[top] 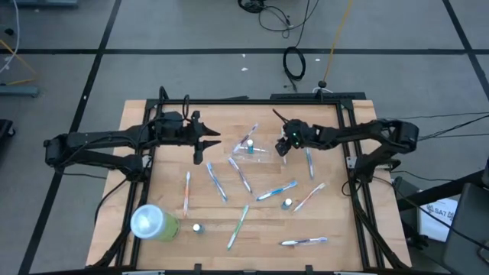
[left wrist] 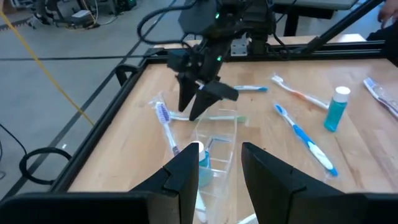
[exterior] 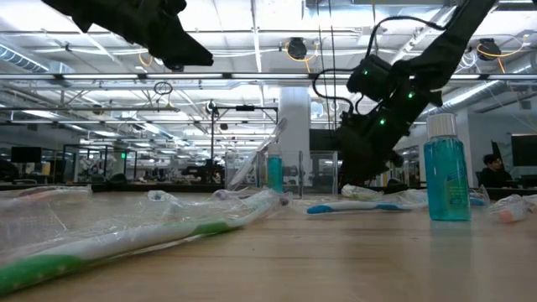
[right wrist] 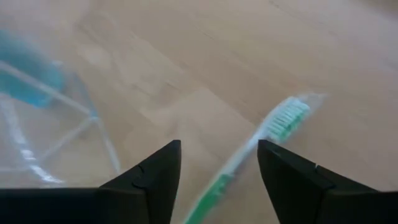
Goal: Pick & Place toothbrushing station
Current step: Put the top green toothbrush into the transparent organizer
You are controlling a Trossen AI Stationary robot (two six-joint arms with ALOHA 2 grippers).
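A small clear plastic holder stands upright on the wooden table between my two grippers; it also shows in the left wrist view (left wrist: 217,144). A white-capped blue tube (left wrist: 199,154) stands in it. Wrapped toothbrushes lie scattered flat on the table, among them a blue one (top: 276,190) and a green one (top: 238,226). My right gripper (right wrist: 217,167) is open, low over the table, its fingers on either side of a green-bristled toothbrush (right wrist: 273,132) just past the holder. My left gripper (left wrist: 219,169) is open and empty, above the table on the holder's left side.
A lime-green tumbler (top: 155,223) with a pale round top lies at the near left. More white-capped blue tubes (top: 287,203) (top: 198,228) stand on the near half. A black frame (top: 229,100) rims the table. Free wood lies at the near right.
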